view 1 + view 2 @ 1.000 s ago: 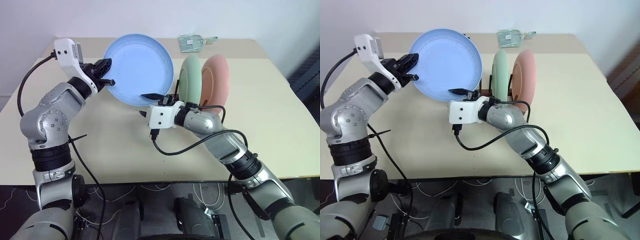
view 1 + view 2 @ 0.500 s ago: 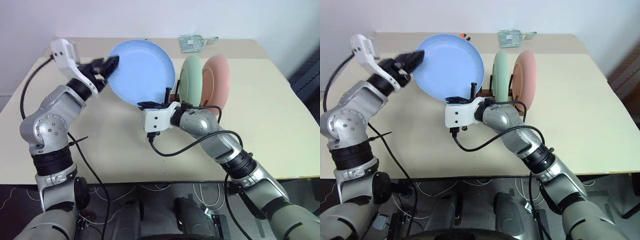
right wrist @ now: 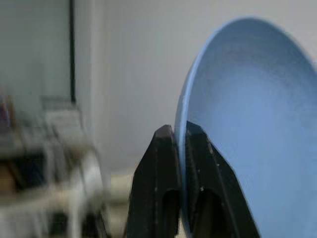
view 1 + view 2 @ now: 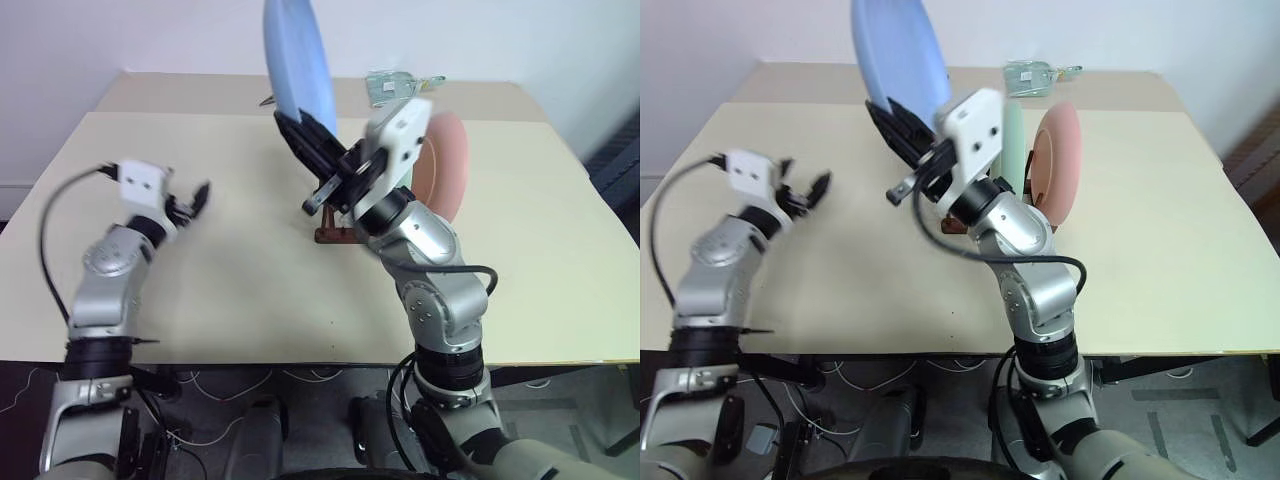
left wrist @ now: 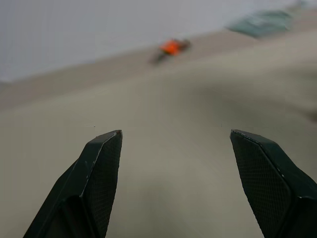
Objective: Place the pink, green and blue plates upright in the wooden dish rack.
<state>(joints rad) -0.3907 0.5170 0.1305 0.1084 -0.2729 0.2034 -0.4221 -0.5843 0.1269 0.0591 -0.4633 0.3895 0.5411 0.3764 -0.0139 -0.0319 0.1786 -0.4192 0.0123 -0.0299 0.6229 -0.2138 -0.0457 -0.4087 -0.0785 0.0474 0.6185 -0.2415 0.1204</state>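
Observation:
My right gripper [image 4: 295, 125] is shut on the lower rim of the blue plate [image 4: 298, 55] and holds it high and nearly edge-on above the table; in the right wrist view the two fingers [image 3: 163, 148] pinch the rim of that blue plate [image 3: 257, 124]. The pink plate [image 4: 447, 165] and the green plate [image 4: 1013, 130] stand upright in the wooden dish rack [image 4: 330, 235], partly hidden behind my right hand. Low over the table's left side, my left gripper [image 4: 190, 198] is open and holds nothing, as its spread fingers [image 5: 104, 163] show.
A green packet [image 4: 395, 85] lies at the table's far edge. A small orange object [image 5: 171, 47] sits far back near the wall. The beige table [image 4: 230, 290] is bare between my left gripper and the rack.
My left gripper let go of the blue plate, opened and dropped down to the left. My right gripper shut on the plate's rim, rolled and lifted it to nearly upright.

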